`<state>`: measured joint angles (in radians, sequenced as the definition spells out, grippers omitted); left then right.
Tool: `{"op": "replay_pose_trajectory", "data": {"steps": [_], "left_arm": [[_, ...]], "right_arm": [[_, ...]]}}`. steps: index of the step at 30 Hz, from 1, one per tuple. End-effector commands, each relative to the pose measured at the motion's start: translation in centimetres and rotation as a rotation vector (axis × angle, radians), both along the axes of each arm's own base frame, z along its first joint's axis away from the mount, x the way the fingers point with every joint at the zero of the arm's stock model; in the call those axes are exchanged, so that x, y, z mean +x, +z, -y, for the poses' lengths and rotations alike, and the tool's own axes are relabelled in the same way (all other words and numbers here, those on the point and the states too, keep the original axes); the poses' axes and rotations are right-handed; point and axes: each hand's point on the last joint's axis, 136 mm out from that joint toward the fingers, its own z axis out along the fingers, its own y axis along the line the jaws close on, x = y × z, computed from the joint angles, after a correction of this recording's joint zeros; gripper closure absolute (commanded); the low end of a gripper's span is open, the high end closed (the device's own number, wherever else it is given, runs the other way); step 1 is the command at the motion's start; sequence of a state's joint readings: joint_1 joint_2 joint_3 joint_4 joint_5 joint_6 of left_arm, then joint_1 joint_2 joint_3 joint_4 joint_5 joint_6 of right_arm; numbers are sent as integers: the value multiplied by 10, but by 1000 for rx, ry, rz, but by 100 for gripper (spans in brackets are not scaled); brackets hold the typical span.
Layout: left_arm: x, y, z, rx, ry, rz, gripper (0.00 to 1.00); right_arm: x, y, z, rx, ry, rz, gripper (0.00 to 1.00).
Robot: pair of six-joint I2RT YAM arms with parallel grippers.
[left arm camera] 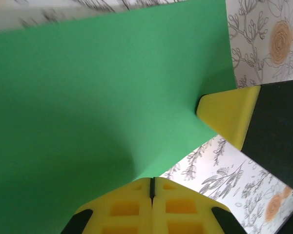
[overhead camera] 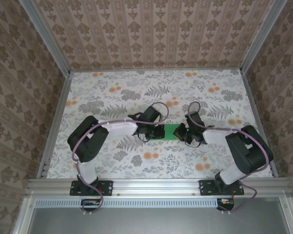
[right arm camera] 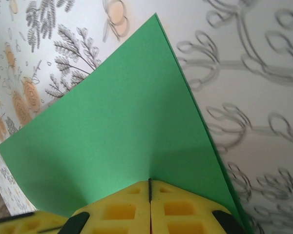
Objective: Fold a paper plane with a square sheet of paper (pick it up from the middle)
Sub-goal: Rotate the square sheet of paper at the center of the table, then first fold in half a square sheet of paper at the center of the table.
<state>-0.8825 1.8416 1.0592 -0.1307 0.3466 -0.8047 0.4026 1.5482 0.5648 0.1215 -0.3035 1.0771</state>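
At the centre of the top view, the square sheet of paper [overhead camera: 174,131] is sitting between both arms over the floral cloth [overhead camera: 136,92]; the left gripper [left arm camera: 151,184] is pinching its edge at that wrist view's bottom, jaws pressed together; the right gripper [right arm camera: 150,184] is likewise clamping an edge.

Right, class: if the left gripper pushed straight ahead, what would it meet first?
The square sheet of paper pinched in the left gripper; beyond it, probably the right gripper at the far edge, depth unclear.
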Motion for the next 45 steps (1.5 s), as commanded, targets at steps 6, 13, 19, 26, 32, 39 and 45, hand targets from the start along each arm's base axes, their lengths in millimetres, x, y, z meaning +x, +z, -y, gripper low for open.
{"op": "replay_pose_trajectory", "data": {"steps": [6,13,19,26,32,39,45], "left_arm": [[5,-13,10,-53,166,-12,97],[2,-29,-2,-16,196,-20,98],[-6,-46,-17,24,221,-38,98],[-14,-62,-33,61,237,-47,99],[-13,-68,-50,90,260,-20,99],[-6,-68,-60,95,280,-20,99],[5,-65,-80,110,311,-16,99]], "right_arm": [[-23,-10,18,-62,-120,-99,92],[-29,-15,19,-65,-113,-119,92],[-39,-25,25,-94,-100,-142,92],[-49,-31,29,-101,-37,-105,93],[-67,-44,48,-153,-1,-139,93],[-81,-62,69,-196,-20,-194,93],[-76,-62,75,-214,-26,-190,93]]}}
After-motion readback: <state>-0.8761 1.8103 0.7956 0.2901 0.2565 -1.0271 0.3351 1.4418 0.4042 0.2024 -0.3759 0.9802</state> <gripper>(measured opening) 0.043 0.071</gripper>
